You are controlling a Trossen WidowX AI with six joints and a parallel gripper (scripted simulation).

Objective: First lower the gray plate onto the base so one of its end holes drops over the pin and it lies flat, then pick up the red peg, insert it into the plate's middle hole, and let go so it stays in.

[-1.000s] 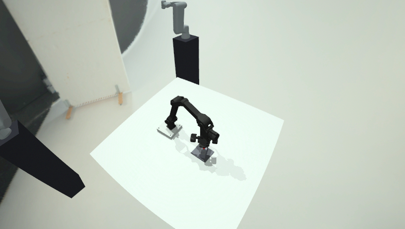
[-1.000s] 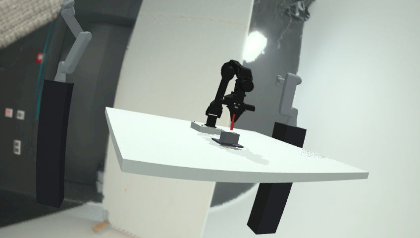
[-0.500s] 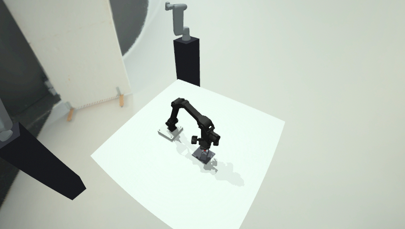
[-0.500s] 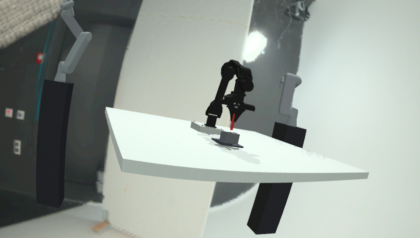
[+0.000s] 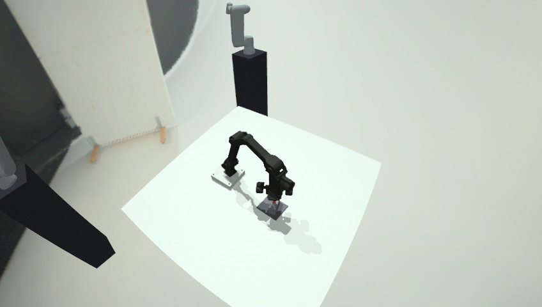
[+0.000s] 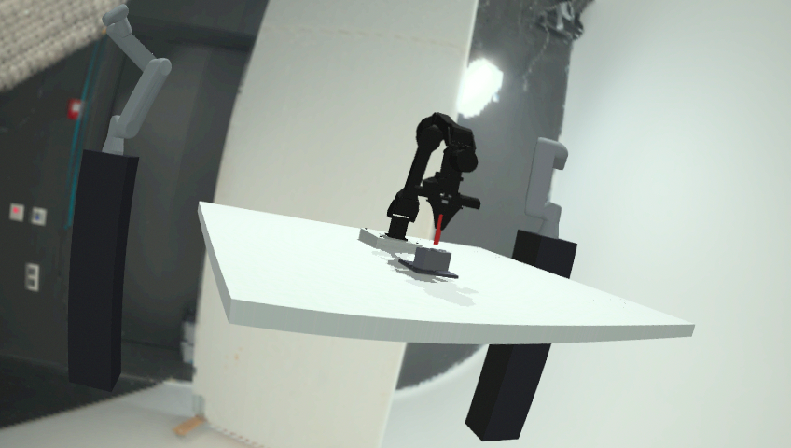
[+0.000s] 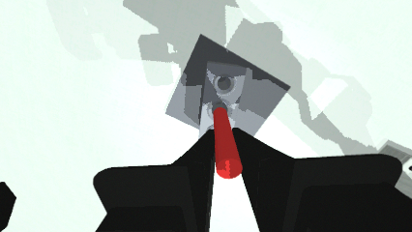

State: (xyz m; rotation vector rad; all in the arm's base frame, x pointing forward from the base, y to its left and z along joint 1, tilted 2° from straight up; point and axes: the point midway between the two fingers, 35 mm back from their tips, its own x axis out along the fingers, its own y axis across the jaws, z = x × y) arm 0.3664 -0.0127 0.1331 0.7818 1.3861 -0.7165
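Note:
The gray plate (image 6: 433, 259) (image 7: 206, 115) is a thick block lying flat on the dark square base (image 5: 275, 217) (image 6: 448, 275) (image 7: 265, 103). In the wrist view its far end hole and middle hole show; its near end is partly hidden by my fingers. I cannot tell the pin apart inside the holes. My gripper (image 6: 439, 225) (image 7: 222, 133) is above the plate, shut on the red peg (image 6: 437, 235) (image 7: 225, 140). The peg points down, slightly tilted in the exterior view. Its lower end is just above the plate's top, and in the wrist view it overlaps the near edge of the middle hole.
The white table (image 5: 197, 235) (image 6: 311, 288) carries my arm's pale mounting plate (image 5: 218, 178) (image 6: 372, 239), behind the base in the exterior view. Two gray arms on dark pedestals (image 5: 251, 81) (image 6: 103, 266) stand beyond the table's edges.

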